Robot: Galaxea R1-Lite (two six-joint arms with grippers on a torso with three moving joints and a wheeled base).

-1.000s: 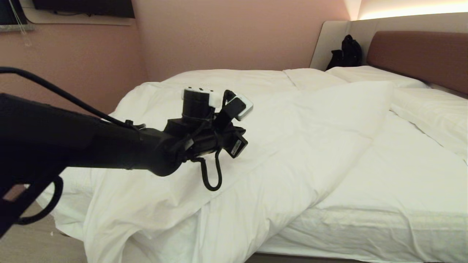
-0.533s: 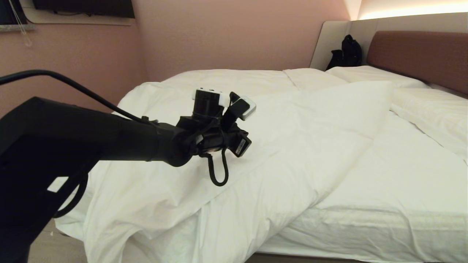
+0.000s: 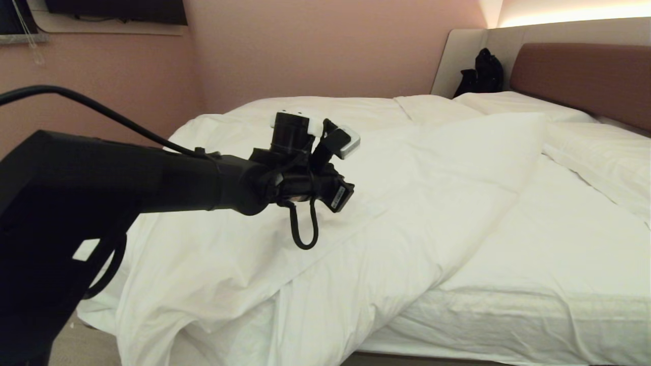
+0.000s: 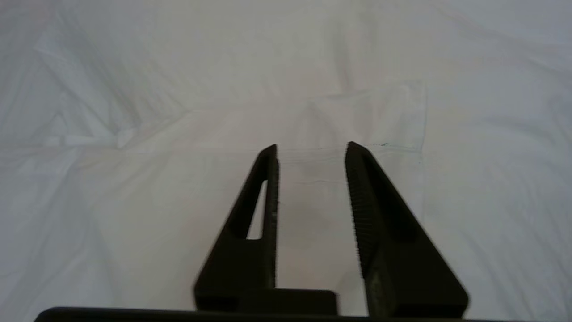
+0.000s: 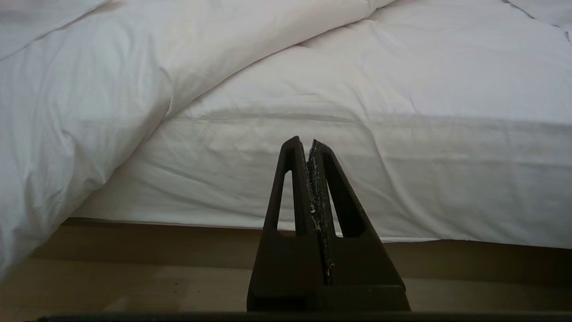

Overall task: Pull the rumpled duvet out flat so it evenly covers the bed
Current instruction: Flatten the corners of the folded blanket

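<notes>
Right gripper (image 5: 311,143): parked low at the near side of the bed, fingers pressed together, nothing between them; wooden floor (image 5: 134,277) below.
Mattress edge (image 3: 508,315): taut white sheet, bare along the near right side.
Duvet (image 3: 386,203): rumpled, bunched over the left and foot part of the bed, one fold spilling over the near edge toward the floor; upper edge runs diagonally toward the pillows.
Left gripper (image 4: 311,150): out over the duvet's middle, fingers parted by a narrow gap, holding nothing; seamed fabric beneath the tips, contact unclear.
Pillows (image 3: 600,152): white, at the headboard end.
Headboard (image 3: 585,76): reddish-brown, padded.
Black bag (image 3: 483,71): in the far corner against the grey panel.
</notes>
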